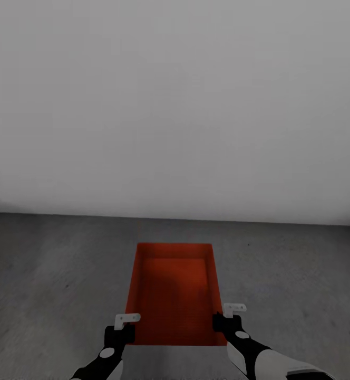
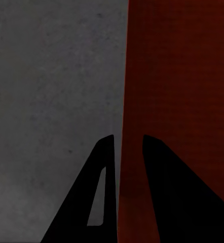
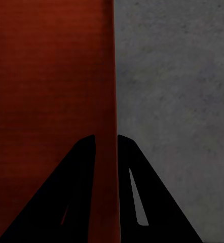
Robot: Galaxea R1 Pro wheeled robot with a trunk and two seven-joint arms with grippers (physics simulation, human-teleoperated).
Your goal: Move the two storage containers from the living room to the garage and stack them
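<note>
Presently, one bin (image 1: 174, 293): orange-red, rectangular, open-topped, plain smooth walls, inside bare and shaded darker toward the near end. It sits over the dark grey mottled floor (image 1: 48, 274), near a pale grey wall (image 1: 175, 105); whether it rests on the concrete or is held just above it cannot be told. Left gripper (image 1: 123, 328): at the bin's near left corner, black body with a white bracket on top, forearm rising from the lower edge of the head view. In the left wrist view the left gripper (image 2: 127, 147) straddles the bin's left wall (image 2: 123, 101), one black finger (image 2: 99, 187) outside over the floor (image 2: 51, 91), the other inside against the red interior (image 2: 183, 76); the wall edge runs between them, and a narrow slit remains beside the outer finger, so a firm pinch cannot be confirmed. Right gripper (image 1: 225, 321): at the near right corner, same black body and white bracket, white-and-black forearm angled in from the lower right. In the right wrist view the right gripper (image 3: 106, 144) brackets the right wall (image 3: 114, 76), one finger (image 3: 71, 192) inside the bin (image 3: 46, 91), the other outside over the floor (image 3: 178, 101); fingers sit close on either side of the wall, seemingly pinching it. Both arms mirror each other, wrists level, fingers pointing forward along the bin's long sides.
</note>
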